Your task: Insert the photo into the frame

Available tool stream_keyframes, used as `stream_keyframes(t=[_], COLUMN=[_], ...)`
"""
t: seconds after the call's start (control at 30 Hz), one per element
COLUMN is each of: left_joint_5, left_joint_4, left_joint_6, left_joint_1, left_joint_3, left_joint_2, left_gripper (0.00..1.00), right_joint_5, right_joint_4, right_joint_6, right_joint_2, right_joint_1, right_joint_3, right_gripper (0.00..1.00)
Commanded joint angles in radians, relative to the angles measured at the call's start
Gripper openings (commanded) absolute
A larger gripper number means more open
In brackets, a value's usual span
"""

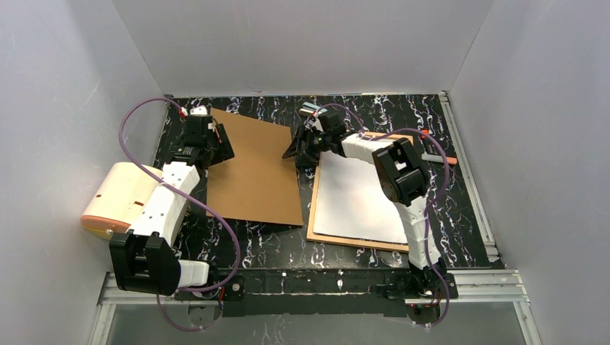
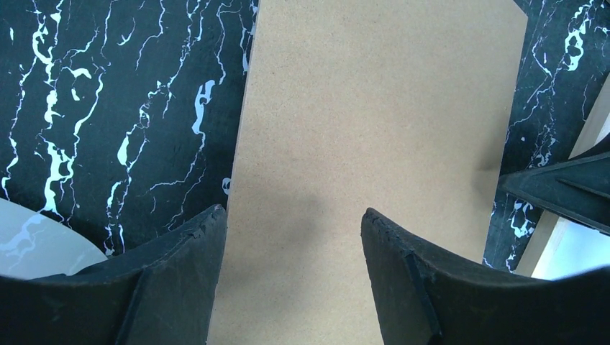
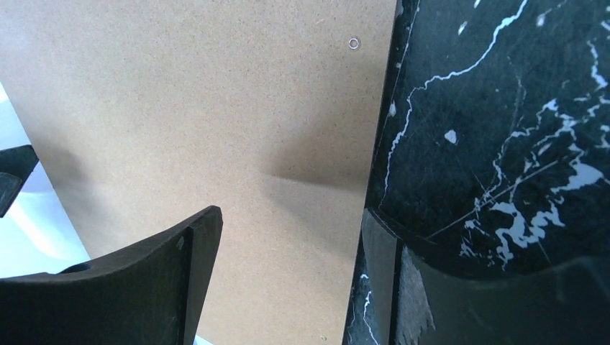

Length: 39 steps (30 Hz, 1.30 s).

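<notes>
The frame (image 1: 360,242) lies flat on the black, white-veined surface (image 1: 460,187), right of centre in the top view. Its long axis runs from the top of the picture toward the bottom, with the lower end leaning slightly left. Its thin light-wood border shows along the left and bottom sides. A white sheet (image 1: 363,198) fills its inside. Whether this is the photo lying face down or the pane catching the light cannot be told.

Just left of the frame, with a narrow strip of surface between them, lies a plain brown backing board (image 1: 255,172). It is also flat and has the same top-to-bottom lie.

The left hand (image 1: 216,144) is at the board's upper left edge. In its wrist view the fingers (image 2: 180,287) stand well apart with bare board between them and grip nothing.

The right hand (image 1: 302,147) is at the board's upper right corner, in the gap between board and frame. Its fingers (image 3: 144,273) are spread wide. One is over the board and the other over the dark surface, with the board's edge running between them. It has hold of nothing.

The right arm crosses over the frame's right side and upper end. A grey pen-like stick with an orange tip (image 1: 440,157) lies by the frame's upper right corner. A rounded cream and orange object (image 1: 119,198) sits at the left edge of the surface, beside the left arm.
</notes>
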Motion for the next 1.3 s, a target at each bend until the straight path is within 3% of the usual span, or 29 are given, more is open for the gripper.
stream_keyframes(t=[0.0,0.33,0.77,1.0,1.17,1.27], left_joint_5=[0.169,0.191,0.428,0.488,0.491,0.478], left_joint_4=[0.018,0.017,0.157,0.243,0.278,0.283], left_joint_6=[-0.05,-0.062,-0.152,-0.203,-0.208,-0.203], left_joint_1=[-0.036,-0.036,-0.044,-0.062,-0.066,-0.066], left_joint_3=[0.02,0.015,-0.121,-0.195,-0.237,-0.25], left_joint_2=[0.009,0.006,0.059,0.116,0.156,0.18], left_gripper=[0.64,0.64,0.63,0.62,0.61,0.6], right_joint_5=[-0.121,-0.063,0.059,0.134,0.178,0.196], right_joint_4=[0.059,-0.025,-0.181,-0.274,-0.306,-0.319], right_joint_6=[0.031,0.0,-0.029,-0.062,-0.086,-0.094], right_joint_2=[-0.137,-0.202,-0.297,-0.315,-0.328,-0.331], right_joint_1=[0.066,0.042,-0.01,-0.024,-0.04,-0.052], right_joint_3=[0.085,0.096,-0.02,-0.071,-0.129,-0.146], right_gripper=[0.78,0.78,0.76,0.75,0.72,0.64])
